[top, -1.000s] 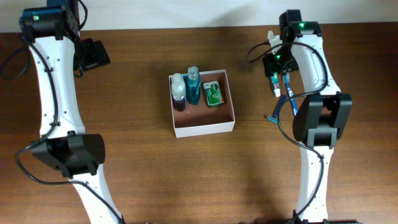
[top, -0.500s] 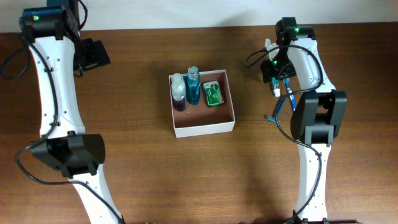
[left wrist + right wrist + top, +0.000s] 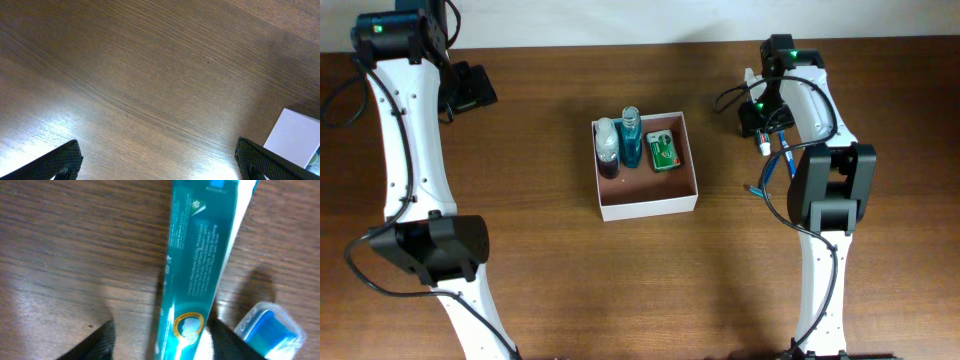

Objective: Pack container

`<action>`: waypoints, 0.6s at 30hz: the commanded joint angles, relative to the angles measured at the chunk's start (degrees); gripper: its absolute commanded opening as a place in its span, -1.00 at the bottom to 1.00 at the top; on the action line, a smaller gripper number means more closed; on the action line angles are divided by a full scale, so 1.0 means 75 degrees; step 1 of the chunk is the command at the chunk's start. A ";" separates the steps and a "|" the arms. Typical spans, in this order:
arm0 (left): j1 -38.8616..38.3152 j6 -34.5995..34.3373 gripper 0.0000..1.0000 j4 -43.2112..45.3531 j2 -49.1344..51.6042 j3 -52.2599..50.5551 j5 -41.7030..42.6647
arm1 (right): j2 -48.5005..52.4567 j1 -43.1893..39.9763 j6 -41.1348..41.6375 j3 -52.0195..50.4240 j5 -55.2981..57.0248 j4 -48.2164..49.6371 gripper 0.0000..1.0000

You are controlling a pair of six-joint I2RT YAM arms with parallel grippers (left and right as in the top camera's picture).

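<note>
Plainly, the right claw [image 3: 162, 341] is the one at work. Its jaws stand apart, one finger on each side of the teal toothpaste tube [image 3: 200, 265], which lies flat on the bench [image 3: 540, 260] directly beneath it; nothing is gripped. The tube's long axis runs across the line between the fingers, so closing would pinch its narrow width. A blue toothbrush [image 3: 787, 162] lies just beside the tube, beyond one finger, near enough to be nudged.

The container [image 3: 650, 210] sits to this claw's left, toward the bench middle and slightly nearer the base, apart from the tube. Its right wall is the edge to clear. Inside, a clear bottle [image 3: 607, 148], a blue bottle [image 3: 631, 140] and a green packet [image 3: 663, 152] crowd the far wall. The near half is open, room enough for the tube, I judge.

The left claw [image 3: 160, 162] hangs open and empty, with the container off to its right and farther away, so the right arm is nearer.
</note>
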 commanded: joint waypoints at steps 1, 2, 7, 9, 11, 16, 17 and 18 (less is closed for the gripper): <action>0.0020 0.0067 0.99 -0.0006 -0.0061 -0.0026 -0.0003 | 0.0137 0.0015 0.0146 -0.0175 0.0047 0.0099 -0.17; 0.0020 0.0067 0.99 -0.0006 -0.0061 -0.0026 -0.0003 | 0.0137 0.0015 0.0210 -0.0175 0.0050 0.0108 -0.29; 0.0020 0.0067 0.99 -0.0006 -0.0061 -0.0026 -0.0003 | 0.0119 0.0023 0.0516 -0.0163 -0.0318 0.0093 -0.92; 0.0020 0.0064 0.99 -0.0006 -0.0061 -0.0026 0.0000 | 0.0087 0.0023 0.0516 -0.0070 -0.0571 -0.0026 -0.92; 0.0020 0.0064 0.99 -0.0006 -0.0061 -0.0026 -0.0003 | 0.0073 0.0023 0.0516 0.0187 -0.0749 -0.0312 -0.92; 0.0020 0.0067 0.99 -0.0006 -0.0061 -0.0026 -0.0003 | -0.0076 0.0023 0.0513 0.1766 -0.1845 -0.2119 -0.92; 0.0020 0.0067 0.99 -0.0006 -0.0061 -0.0026 -0.0003 | -0.0114 0.0029 0.0516 0.2107 -0.2084 -0.2559 -0.92; 0.0020 0.0067 0.99 -0.0003 -0.0061 -0.0026 -0.0003 | -0.0157 0.0029 0.0513 0.2404 -0.2270 -0.2920 -0.92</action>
